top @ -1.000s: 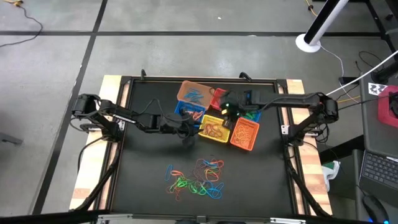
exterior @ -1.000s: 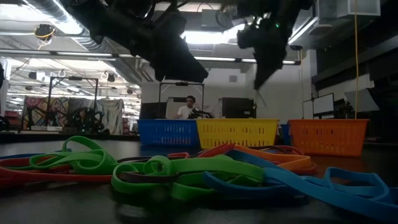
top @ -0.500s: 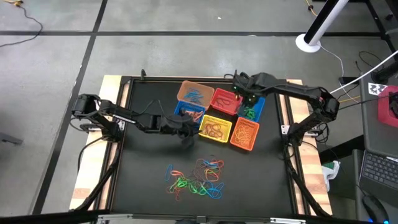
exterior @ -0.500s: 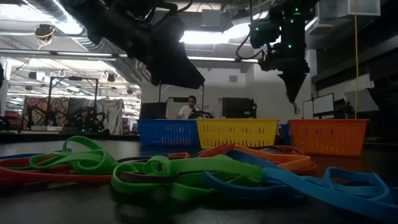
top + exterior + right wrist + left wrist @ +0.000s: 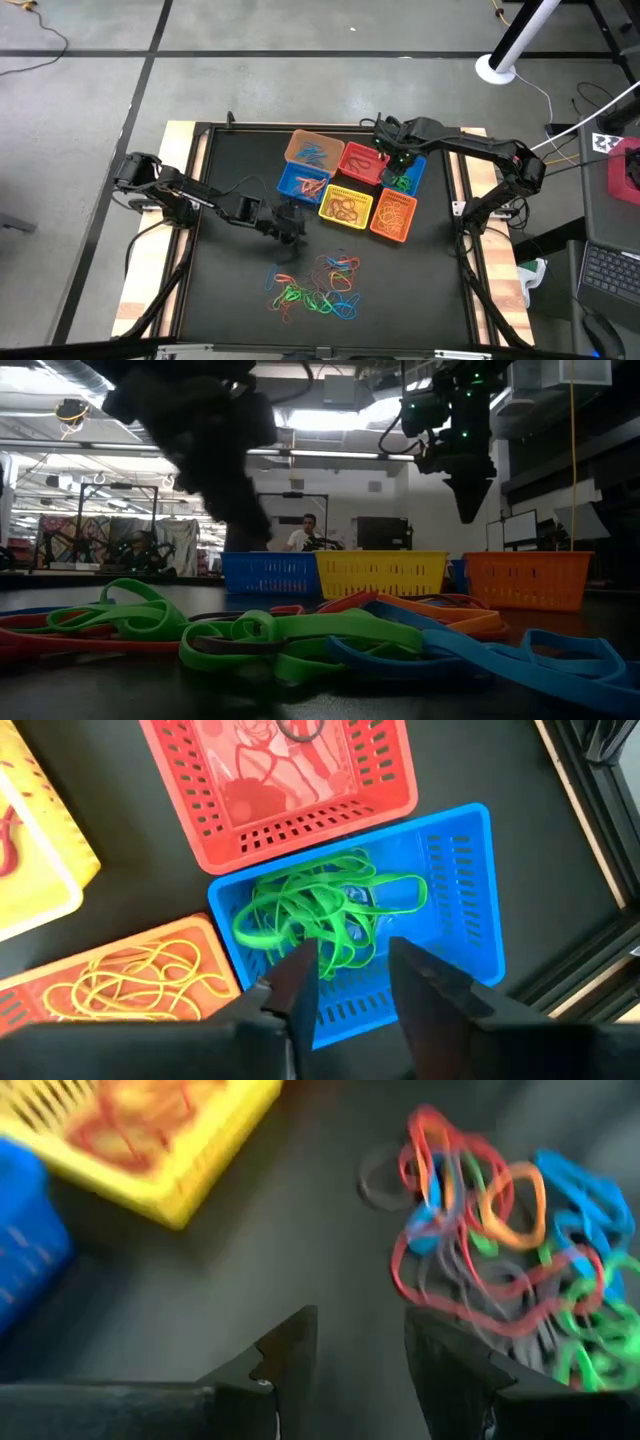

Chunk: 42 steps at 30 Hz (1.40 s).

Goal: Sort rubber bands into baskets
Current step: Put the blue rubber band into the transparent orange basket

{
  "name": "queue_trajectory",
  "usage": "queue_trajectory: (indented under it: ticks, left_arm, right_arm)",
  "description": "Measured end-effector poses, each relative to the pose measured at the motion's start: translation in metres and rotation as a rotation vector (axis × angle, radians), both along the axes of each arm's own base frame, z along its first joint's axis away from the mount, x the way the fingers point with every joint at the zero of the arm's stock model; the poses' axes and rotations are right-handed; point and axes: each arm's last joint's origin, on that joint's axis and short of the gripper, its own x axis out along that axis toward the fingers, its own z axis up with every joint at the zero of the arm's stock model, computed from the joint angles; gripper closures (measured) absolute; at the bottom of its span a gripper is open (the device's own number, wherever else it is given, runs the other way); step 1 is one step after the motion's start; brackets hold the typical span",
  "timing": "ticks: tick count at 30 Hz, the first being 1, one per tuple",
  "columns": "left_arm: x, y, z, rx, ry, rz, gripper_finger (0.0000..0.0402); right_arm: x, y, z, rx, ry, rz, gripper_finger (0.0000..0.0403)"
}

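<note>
The right gripper (image 5: 345, 982) hangs with its fingers parted and empty directly above the blue basket (image 5: 455, 910) that holds green rubber bands (image 5: 320, 915), just beside the red basket (image 5: 300, 780) and the orange basket (image 5: 120, 985). The left gripper (image 5: 360, 1345), fingers released and holding nothing, hovers over bare black table (image 5: 230, 290) between the yellow basket (image 5: 345, 207) and the loose pile of rubber bands (image 5: 315, 285), near that pile. That mixed red, orange, green and blue pile lies well apart from the cluster of six baskets (image 5: 345, 185)
</note>
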Motion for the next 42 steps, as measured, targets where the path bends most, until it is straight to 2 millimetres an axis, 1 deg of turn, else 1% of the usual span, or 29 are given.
queue_trajectory:
  ticks: [5,9,13,16,20,25,33,35,37,39,42]
  left_arm:
    - [-0.008,-0.005,-0.006,-0.102,0.118,0.000,0.0253]
    - [-0.017,-0.008,-0.012,-0.180,0.244,-0.062,0.0253]
    - [-0.027,-0.016,-0.016,-0.227,0.347,-0.128,0.0253]
    - [-0.031,-0.025,-0.017,-0.199,0.368,-0.195,0.0253]
    - [-0.035,-0.038,-0.017,-0.102,0.348,-0.298,0.0253]
    - [-0.038,-0.049,-0.022,0.042,0.341,-0.317,0.0253]
    - [-0.039,-0.061,-0.036,0.074,0.386,-0.350,0.0255]
    - [-0.038,-0.062,-0.039,0.082,0.390,-0.352,0.0263]
    - [-0.037,-0.063,-0.040,0.085,0.387,-0.351,0.0280]
    - [-0.037,-0.063,-0.041,0.090,0.381,-0.350,0.0304]
    - [-0.036,-0.062,-0.040,0.099,0.373,-0.347,0.0351]
  right_arm:
    - [0.003,-0.002,0.000,-0.017,-0.030,0.000,0.0265]
    - [0.005,-0.002,0.001,-0.026,-0.048,0.000,0.0265]
    - [0.005,-0.002,0.001,-0.026,-0.049,0.000,0.0265]
    - [0.005,-0.002,0.001,-0.026,-0.049,-0.001,0.0265]
    - [0.006,-0.003,0.001,-0.031,-0.058,-0.001,0.0265]
    - [0.006,-0.003,0.001,-0.032,-0.062,-0.001,0.0264]
    - [0.006,-0.003,0.001,-0.032,-0.062,-0.001,0.0264]
    - [0.006,-0.003,0.001,-0.032,-0.062,-0.001,0.0265]
    - [0.006,-0.003,0.001,-0.032,-0.062,-0.002,0.0265]
    - [0.006,-0.003,0.001,-0.025,-0.066,-0.001,0.0264]
    - [0.007,-0.002,0.001,0.004,-0.081,0.002,0.0265]
